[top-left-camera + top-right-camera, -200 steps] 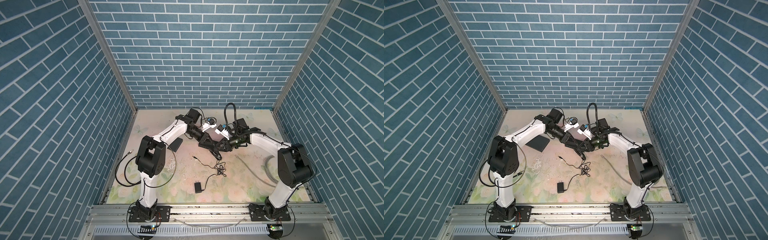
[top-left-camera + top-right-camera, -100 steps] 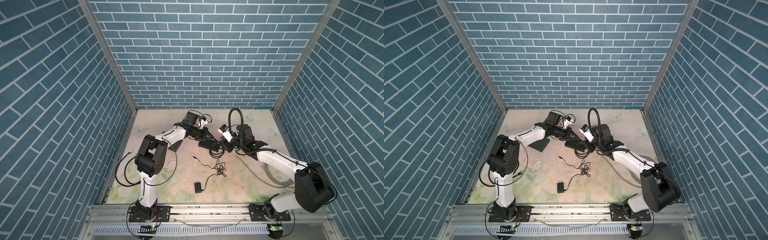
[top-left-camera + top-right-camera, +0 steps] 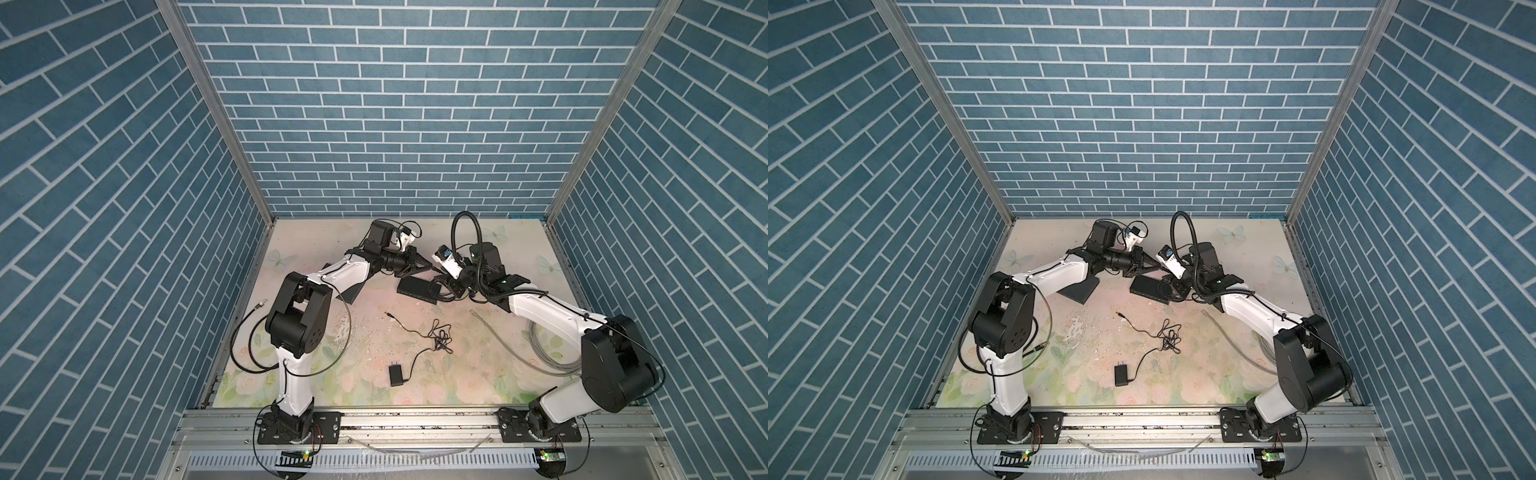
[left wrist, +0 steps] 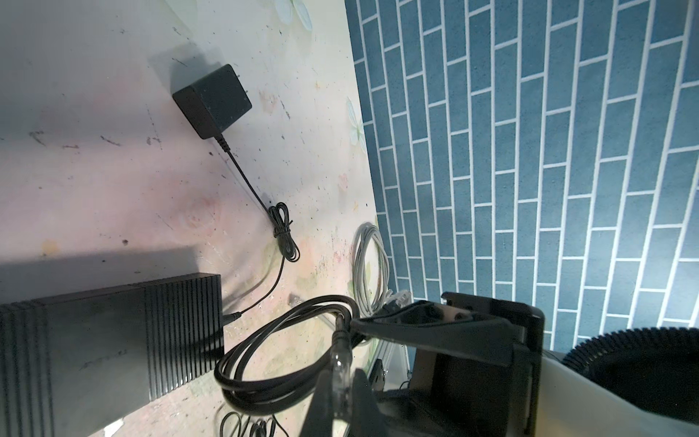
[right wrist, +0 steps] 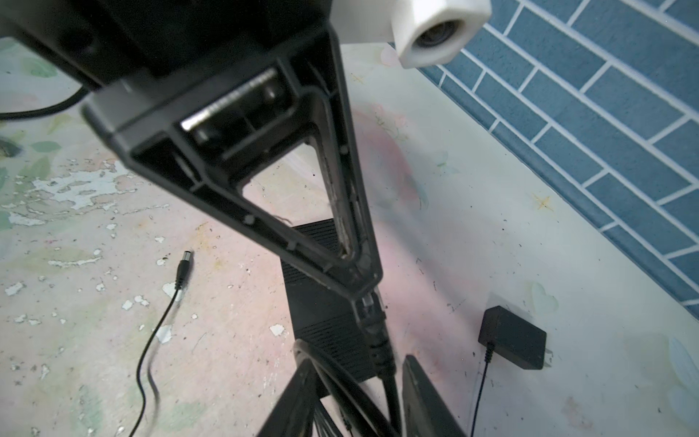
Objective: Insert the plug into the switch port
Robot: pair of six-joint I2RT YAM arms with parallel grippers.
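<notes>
The plug [image 4: 341,359] is a clear connector on a looped black cable [image 4: 264,382]. My left gripper [image 4: 342,372] is shut on the plug, just off the end of the switch [image 4: 113,340], a black ribbed box lying flat on the mat. In both top views the left gripper [image 3: 432,268] [image 3: 1158,268] hangs over the switch [image 3: 415,286] [image 3: 1146,286] and meets my right gripper [image 3: 441,286] [image 3: 1170,287]. The right gripper [image 5: 357,361] is open, its fingers standing either side of the black cable [image 5: 382,352] below the plug [image 5: 368,302]. The port is hidden.
A black power adapter [image 3: 395,376] with a thin lead and barrel tip [image 3: 388,326] lies mid-mat. A second adapter [image 5: 512,342] sits near the back wall. A grey cable coil [image 3: 548,353] lies at the right, and a dark flat plate [image 3: 353,293] under the left arm.
Both arms have stretched out. The right arm's elbow has swung out to the right. The two grippers still meet over the switch, a little farther back.
</notes>
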